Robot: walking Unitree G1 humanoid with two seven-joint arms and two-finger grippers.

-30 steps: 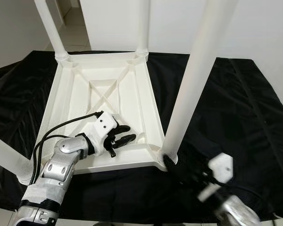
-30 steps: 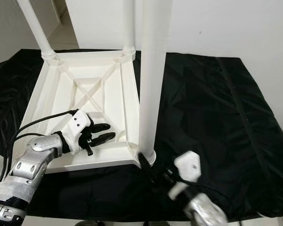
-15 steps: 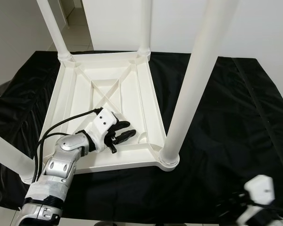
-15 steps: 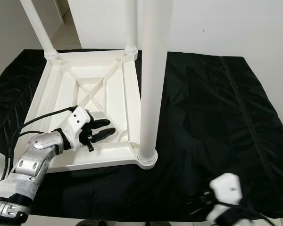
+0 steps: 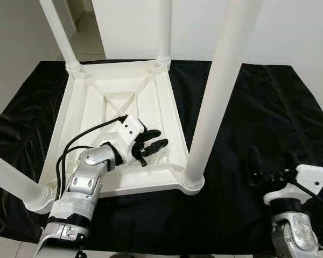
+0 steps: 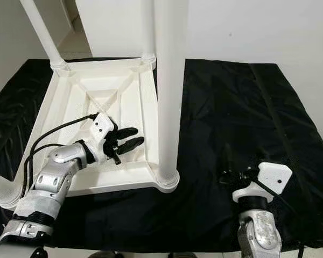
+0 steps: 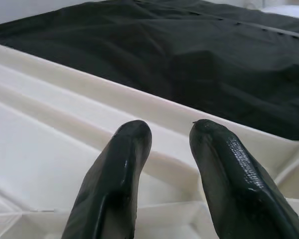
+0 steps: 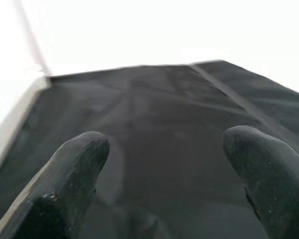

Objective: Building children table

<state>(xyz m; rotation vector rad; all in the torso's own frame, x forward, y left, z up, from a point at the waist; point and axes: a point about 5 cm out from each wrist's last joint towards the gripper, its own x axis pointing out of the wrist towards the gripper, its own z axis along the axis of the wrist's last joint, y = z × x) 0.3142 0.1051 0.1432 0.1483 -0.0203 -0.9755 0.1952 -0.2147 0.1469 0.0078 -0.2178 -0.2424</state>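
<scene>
A white children's table (image 5: 91, 105) lies upside down on a black cloth (image 5: 269, 107) covering the worktop, its legs pointing up: one at the far left corner (image 5: 56, 29), one at the far right corner (image 5: 163, 27), one at the near left (image 5: 8, 180), and the near-right leg (image 5: 218, 91) standing tall at centre. The left claw (image 5: 153, 141) reaches into the tabletop's ribbed underside near that leg, its two black fingers (image 7: 114, 184) slightly parted and gripping nothing. To the right, well apart from the table, the right claw (image 5: 272, 161) hovers above the cloth, fingers (image 8: 72, 174) spread wide and empty.
</scene>
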